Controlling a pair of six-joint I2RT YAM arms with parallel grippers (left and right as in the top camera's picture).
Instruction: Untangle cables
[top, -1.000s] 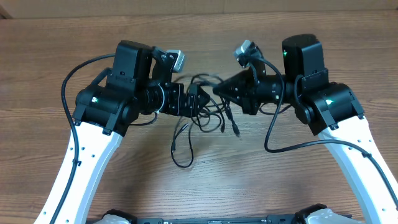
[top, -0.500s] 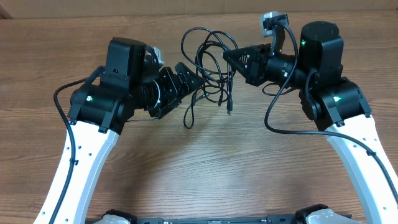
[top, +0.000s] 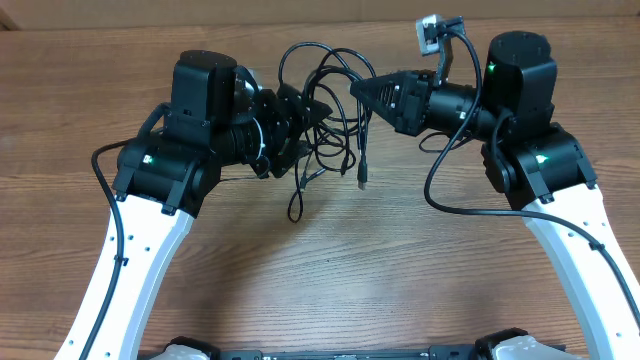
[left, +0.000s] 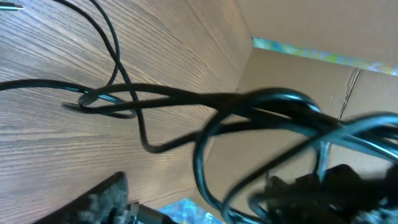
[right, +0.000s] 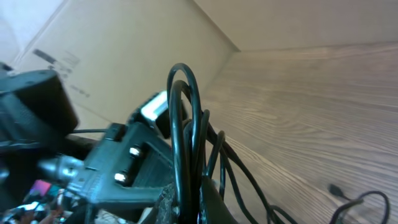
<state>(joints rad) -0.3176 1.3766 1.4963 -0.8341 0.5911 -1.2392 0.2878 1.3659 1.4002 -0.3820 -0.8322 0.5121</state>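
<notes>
The cables (top: 330, 75) are a bunch of thin black cords lifted off the wooden table (top: 330, 290) between my two grippers. Loose ends hang down to plugs (top: 362, 180). My right gripper (top: 357, 90) is shut on a bundle of the cables (right: 180, 124), which stand up in loops from its fingers (right: 214, 202). My left gripper (top: 305, 112) faces it from the left with its jaws apart. In the left wrist view cable strands (left: 186, 99) cross between its fingers (left: 102, 199), and a loop runs close to the right one.
A cardboard wall (left: 298, 31) stands along the far edge of the table, also seen in the right wrist view (right: 93, 37). Thicker black arm wires (top: 432, 195) hang beside each arm. The left arm's body (right: 118, 168) is just left of the bundle.
Both grippers moved toward the back of the table, lifting the cable bunch, so its ends now dangle. The left gripper's jaws have narrowed around strands. The right gripper stayed shut.
</notes>
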